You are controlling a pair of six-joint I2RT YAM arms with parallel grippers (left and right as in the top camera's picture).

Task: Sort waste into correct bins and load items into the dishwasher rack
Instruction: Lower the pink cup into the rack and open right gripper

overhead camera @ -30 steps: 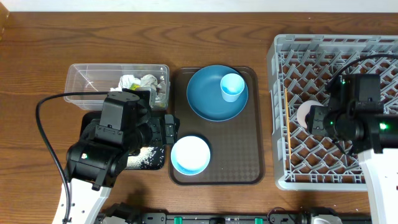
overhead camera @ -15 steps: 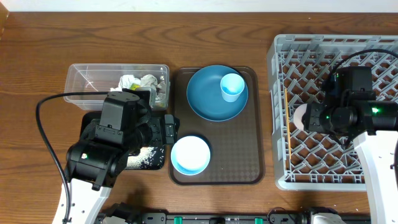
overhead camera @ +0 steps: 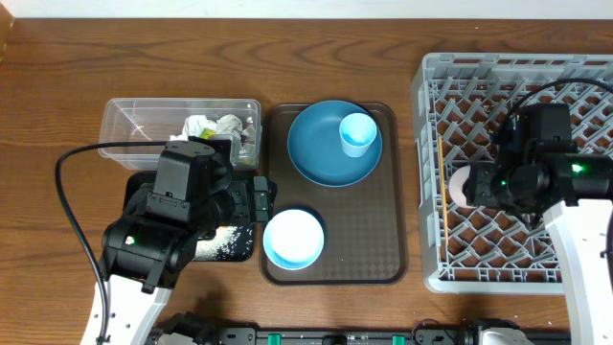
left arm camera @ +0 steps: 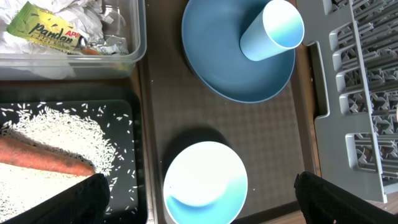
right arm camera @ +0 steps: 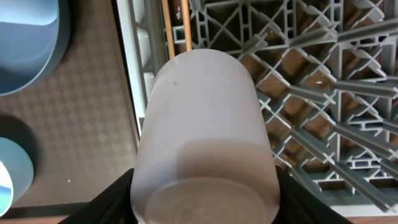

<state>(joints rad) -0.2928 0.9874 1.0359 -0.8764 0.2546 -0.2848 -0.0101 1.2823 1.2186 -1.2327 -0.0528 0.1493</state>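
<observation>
Since a second ago the right gripper (overhead camera: 476, 182) has slid slightly leftward with the round, smooth pinkish-white cup (overhead camera: 462, 182), bringing it closer to the left wall of the large square grey lattice dishwasher rack (overhead camera: 517, 63). The left gripper (overhead camera: 259, 201) has not shifted.

From overhead, the cup hangs just ahead of the right fingers, over the rack's left column. The two thin wooden chopsticks (overhead camera: 442, 187) lie in the rack just beyond it.

In the left wrist view the left fingers (left arm camera: 87, 199) are spread wide and hold nothing. The white bowl with a pale blue outside (left arm camera: 205, 186) sits between them on the brown serving tray (left arm camera: 168, 112). Ahead of them stands the light blue cup (left arm camera: 273, 31) on the large round blue plate (left arm camera: 217, 68). Outside the left finger a small orange carrot (left arm camera: 43, 158) lies among rice grains in the shallow black bin (left arm camera: 134, 106).

In the right wrist view the right fingers (right arm camera: 124, 193) pinch the pinkish-white cup's wall near its base, with its mouth pointing away from them toward the rack pegs.

This cup looks light and stiff but slick. A hold across the wall near the base, as here, seems sound, though it could twist on release.
</observation>
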